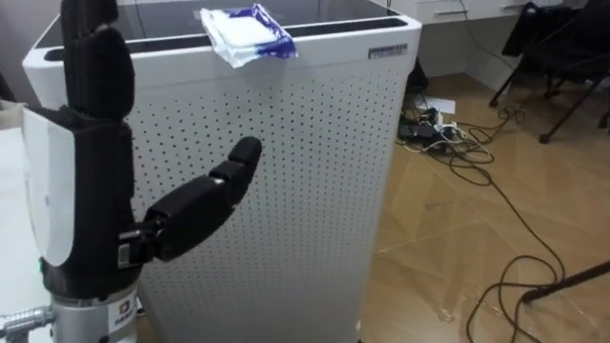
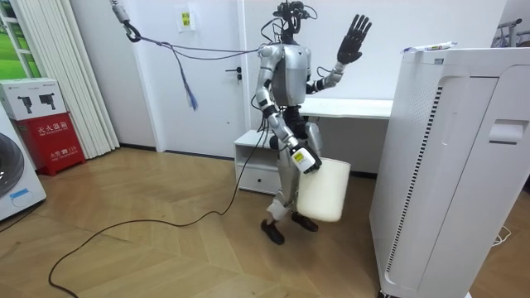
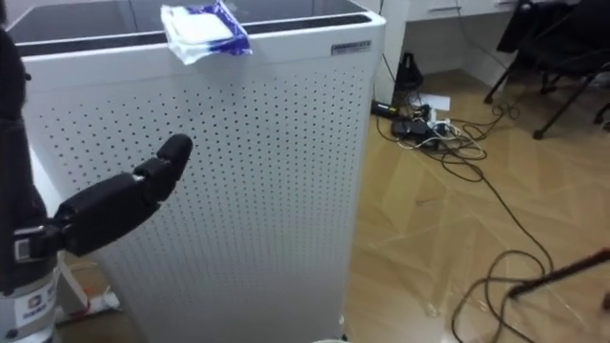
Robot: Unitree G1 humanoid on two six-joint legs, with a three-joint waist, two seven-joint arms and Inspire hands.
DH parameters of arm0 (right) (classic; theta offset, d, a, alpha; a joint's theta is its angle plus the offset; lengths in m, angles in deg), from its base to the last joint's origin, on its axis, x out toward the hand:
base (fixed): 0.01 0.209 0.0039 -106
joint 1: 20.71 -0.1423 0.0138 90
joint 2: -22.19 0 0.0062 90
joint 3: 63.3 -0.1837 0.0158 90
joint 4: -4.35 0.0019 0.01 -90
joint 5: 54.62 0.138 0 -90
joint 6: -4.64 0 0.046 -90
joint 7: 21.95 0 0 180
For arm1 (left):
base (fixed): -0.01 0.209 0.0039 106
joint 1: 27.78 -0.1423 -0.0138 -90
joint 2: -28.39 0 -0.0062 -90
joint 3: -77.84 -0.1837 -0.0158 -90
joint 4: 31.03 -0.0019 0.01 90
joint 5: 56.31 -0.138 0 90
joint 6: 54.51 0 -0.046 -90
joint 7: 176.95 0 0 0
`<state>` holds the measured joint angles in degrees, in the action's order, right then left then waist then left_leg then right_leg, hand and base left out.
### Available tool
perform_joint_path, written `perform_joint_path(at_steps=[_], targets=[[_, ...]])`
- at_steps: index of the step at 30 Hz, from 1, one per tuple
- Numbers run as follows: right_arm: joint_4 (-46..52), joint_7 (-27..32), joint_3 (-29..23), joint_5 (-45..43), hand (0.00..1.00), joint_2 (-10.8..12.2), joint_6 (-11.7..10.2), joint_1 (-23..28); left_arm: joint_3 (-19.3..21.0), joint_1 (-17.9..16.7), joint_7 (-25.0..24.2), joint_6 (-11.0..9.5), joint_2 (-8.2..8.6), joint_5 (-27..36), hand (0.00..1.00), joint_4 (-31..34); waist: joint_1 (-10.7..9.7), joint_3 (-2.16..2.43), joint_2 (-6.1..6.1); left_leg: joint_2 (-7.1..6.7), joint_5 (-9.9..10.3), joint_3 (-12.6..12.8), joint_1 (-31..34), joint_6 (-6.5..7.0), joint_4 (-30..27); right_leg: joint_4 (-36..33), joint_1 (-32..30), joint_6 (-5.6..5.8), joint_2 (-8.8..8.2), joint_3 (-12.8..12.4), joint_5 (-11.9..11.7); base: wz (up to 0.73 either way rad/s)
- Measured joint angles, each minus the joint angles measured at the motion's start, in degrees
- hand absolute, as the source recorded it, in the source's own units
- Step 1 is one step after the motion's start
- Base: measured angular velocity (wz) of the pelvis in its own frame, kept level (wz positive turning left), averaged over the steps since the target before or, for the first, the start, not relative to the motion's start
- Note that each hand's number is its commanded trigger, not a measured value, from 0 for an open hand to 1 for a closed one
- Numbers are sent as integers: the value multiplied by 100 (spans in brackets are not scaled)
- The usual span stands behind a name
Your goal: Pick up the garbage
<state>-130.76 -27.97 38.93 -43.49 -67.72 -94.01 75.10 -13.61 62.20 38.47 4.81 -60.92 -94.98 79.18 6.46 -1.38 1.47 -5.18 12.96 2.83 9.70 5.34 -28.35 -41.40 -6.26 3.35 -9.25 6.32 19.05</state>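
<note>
A crumpled blue and white packet [image 1: 246, 33] [image 3: 202, 30] lies on the top front edge of a tall white perforated appliance [image 1: 286, 191] [image 2: 447, 165]. My left hand [image 1: 86, 181] [image 2: 353, 39] is raised upright in front of the appliance, about level with the packet and to its left. It is open, with straight fingers and the thumb [image 3: 124, 200] spread toward the perforated panel, and it holds nothing. In the room view my right hand [image 2: 303, 159] hangs low and carries a white bin [image 2: 325, 192] by its rim. I stand a step from the appliance.
Cables and a power strip [image 1: 431, 129] sprawl over the wooden floor to the right of the appliance, near chair legs [image 1: 562, 67]. Behind me are a white desk [image 2: 348, 108] and a low cabinet [image 2: 252, 161]. A red box [image 2: 45, 124] stands at the room view's left.
</note>
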Motion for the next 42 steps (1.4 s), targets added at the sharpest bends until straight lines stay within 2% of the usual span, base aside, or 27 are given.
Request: perform_joint_path(at_steps=[2, 3, 5, 6, 7, 8, 9, 10, 14, 18, 22, 30, 34, 37, 39, 42], targets=[[8, -26, -1, 0, 100, 13, 0, -16, 18, 19, 70, -34, -34, -181, 0, -1, -39, 15, -53, -42, 120, 3, -109, 46, -51, -291, -69, 65, -88, 29, -73, -2], [16, -22, -1, 0, 100, 17, -3, -29, 4, 29, 104, -58, -74, -255, 0, -2, -69, -6, -83, -56, 153, 1, -183, 108, -46, -319, -58, 104, -125, 58, -95, -3], [16, -12, -9, 1, 100, 15, -3, -49, 16, 29, 180, -62, -130, -272, 0, -30, -95, -6, -199, -52, 178, -56, -232, 147, -32, -164, 10, 150, -99, 82, -46, 3], [18, -7, -18, 2, 100, 15, -6, -67, 16, 30, 215, -34, -135, -270, 0, -79, -161, -17, -256, -37, 172, -158, -233, 144, 34, 253, 7, 117, -26, 52, 71, 14], [52, -6, -18, -1, 100, 19, -6, -68, -9, 13, 218, 37, -158, -256, 0, -97, -152, -23, -272, -27, 141, -183, -241, 130, 129, 783, -107, 88, 62, -24, 35, 19], [70, -5, -17, -14, 100, 27, -6, -63, -13, 2, 218, 61, -193, -256, 0, -115, -183, -28, -259, -28, 140, -184, -243, 127, 154, 1102, -141, 78, 92, -54, -99, 32], [76, 2, -16, -27, 100, 28, -5, -52, -41, -50, 221, 72, -231, -256, 0, -189, -289, -12, -281, -34, 145, -286, -289, 119, 211, 1249, -124, 25, 172, -64, -435, 27], [79, 7, -16, -39, 100, 22, -6, -77, -55, -92, 220, 73, -264, -264, 0, -218, -290, 13, -302, -21, 127, -326, -344, 85, 342, 1447, -10, -7, 238, -47, -468, 21], [77, 7, -16, -109, 100, -1, -5, -135, -35, -52, 221, 83, -400, -287, 0, -217, -241, 23, -292, 73, 85, -408, -474, 20, 581, 1869, 247, -69, 358, 31, -568, 9], [83, -49, -42, -268, 100, -64, -5, -138, -22, -7, 211, 286, -421, -386, 0, -216, -253, 29, -269, 94, 78, -485, -608, 7, 774, 2188, 473, -78, 392, 171, -590, 8], [113, -120, -61, -286, 100, -50, -5, -126, 9, -1, 124, 429, -421, -417, 0, -216, -268, 38, -264, 106, 74, -457, -745, 0, 958, 2359, 592, -71, 408, 167, -609, -4], [548, -291, -76, -520, 100, -40, -5, -26, 11, -10, -124, 704, -434, -979, 0, -213, -299, 53, -273, 161, 59, -434, -811, -21, 1128, 2747, 740, -83, 486, 171, -748, -1], [549, -362, -80, -550, 100, -39, -5, 51, 28, -17, -144, 795, -453, -1100, 0, -212, -297, 79, -270, 164, 59, -444, -938, -21, 1218, 2838, 875, -80, 496, 176, -756, 0], [549, -453, -90, -675, 100, -42, -5, 50, 37, -16, -239, 890, -538, -1231, 0, -207, -287, 87, -271, 175, 58, -448, -986, -23, 1244, 2902, 930, -84, 514, 168, -777, 0], [549, -467, -92, -695, 100, -47, -4, 53, 48, -18, -244, 971, -661, -1331, 0, -203, -282, 101, -287, 178, 53, -447, -1003, -31, 1270, 2942, 952, -91, 519, 168, -792, 0], [548, -474, -90, -700, 100, -45, 2, 55, 48, -19, -264, 1092, -707, -1394, 0, -203, -288, 122, -321, 183, 53, -443, -1058, -31, 1289, 2984, 1017, -92, 523, 167, -810, 0]])
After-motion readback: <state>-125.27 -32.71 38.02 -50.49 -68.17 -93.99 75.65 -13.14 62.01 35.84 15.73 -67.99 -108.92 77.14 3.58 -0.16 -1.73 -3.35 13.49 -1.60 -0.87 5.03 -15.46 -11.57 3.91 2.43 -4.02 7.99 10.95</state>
